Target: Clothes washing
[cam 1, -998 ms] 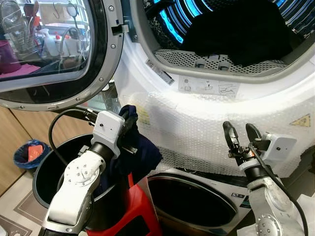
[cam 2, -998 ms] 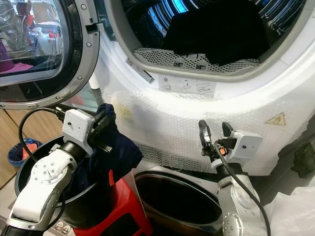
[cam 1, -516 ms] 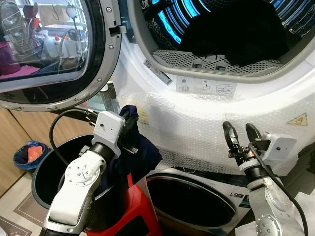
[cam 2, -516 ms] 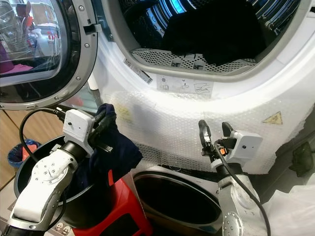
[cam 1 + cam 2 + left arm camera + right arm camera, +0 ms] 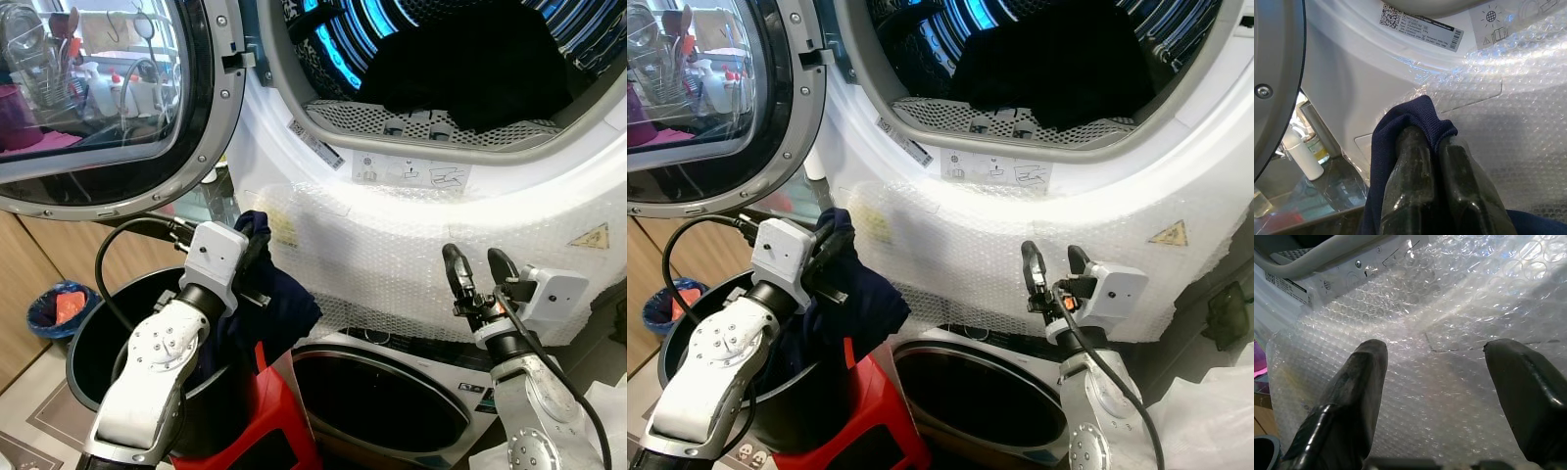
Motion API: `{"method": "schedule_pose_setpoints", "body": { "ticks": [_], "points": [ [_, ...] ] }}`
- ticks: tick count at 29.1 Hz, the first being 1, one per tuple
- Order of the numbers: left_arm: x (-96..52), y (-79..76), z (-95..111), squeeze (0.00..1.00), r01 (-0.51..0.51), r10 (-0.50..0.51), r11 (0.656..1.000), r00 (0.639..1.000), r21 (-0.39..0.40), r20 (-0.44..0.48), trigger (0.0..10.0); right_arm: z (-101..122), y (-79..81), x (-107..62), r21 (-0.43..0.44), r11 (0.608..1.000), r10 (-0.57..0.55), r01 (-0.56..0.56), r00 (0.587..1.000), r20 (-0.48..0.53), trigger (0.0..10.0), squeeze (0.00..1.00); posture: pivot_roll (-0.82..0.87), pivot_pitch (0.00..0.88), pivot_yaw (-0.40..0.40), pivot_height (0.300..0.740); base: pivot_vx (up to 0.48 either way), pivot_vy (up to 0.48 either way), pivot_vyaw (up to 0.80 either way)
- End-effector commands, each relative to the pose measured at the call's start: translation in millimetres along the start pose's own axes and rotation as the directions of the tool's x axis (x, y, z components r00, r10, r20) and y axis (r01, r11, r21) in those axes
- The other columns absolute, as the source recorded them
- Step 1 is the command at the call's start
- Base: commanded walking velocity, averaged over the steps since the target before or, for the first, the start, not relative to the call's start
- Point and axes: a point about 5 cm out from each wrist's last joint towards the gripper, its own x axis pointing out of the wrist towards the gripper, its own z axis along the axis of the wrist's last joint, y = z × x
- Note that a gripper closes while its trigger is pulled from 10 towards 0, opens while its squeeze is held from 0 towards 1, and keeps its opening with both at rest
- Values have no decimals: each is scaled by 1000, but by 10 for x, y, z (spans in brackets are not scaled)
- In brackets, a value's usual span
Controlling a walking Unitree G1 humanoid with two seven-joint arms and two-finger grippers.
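We see a dark navy garment (image 5: 279, 299) pinched at its upper fold between the closed fingers of our left gripper (image 5: 1432, 142), its bulk hanging down over the rim of the black bucket (image 5: 93, 338). Above it, the washer (image 5: 411, 225) stands with its round door (image 5: 118, 108) swung wide open, its front wrapped in bubble film. Dark clothing (image 5: 470, 64) already lies piled inside the drum.
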Motion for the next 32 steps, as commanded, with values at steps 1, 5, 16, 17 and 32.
{"method": "schedule_pose_setpoints", "body": {
  "ticks": [1, 5, 16, 17, 32],
  "points": [
    [8, 36, 3, 0, -15, 16, 1000, 1000, 12, -6, 10000, -1, 4, -6, -8, 1000, 2, -2, 1000, -3, 10000, 0, -4, 44, 8, 740, 0, -296, 0],
    [9, 42, 4, 0, -21, 21, 1000, 1000, 10, -7, 10000, 4, 2, -7, -9, 1000, 2, -2, 1000, -3, 10000, 0, -6, 47, 7, 740, 0, -330, 0],
    [13, 46, 21, 0, -39, 39, 999, 999, 5, 6, 10000, 12, -4, -11, -11, 1000, 5, -5, 1000, -5, 10000, 0, -10, 50, 5, 740, 0, -222, 0],
    [14, 48, 25, 0, -44, 44, 999, 999, -11, 13, 10000, 12, -3, -11, -11, 1000, 6, -6, 1000, -5, 10000, 0, -10, 50, 5, 740, 0, 0, 0],
    [10, 36, 12, 0, -49, 49, 998, 999, -35, 7, 10000, 13, 17, 6, -15, 1000, 24, -24, 1000, -8, 10000, 0, -11, 33, -1, 740, 0, 0, 0]
  ]
}}
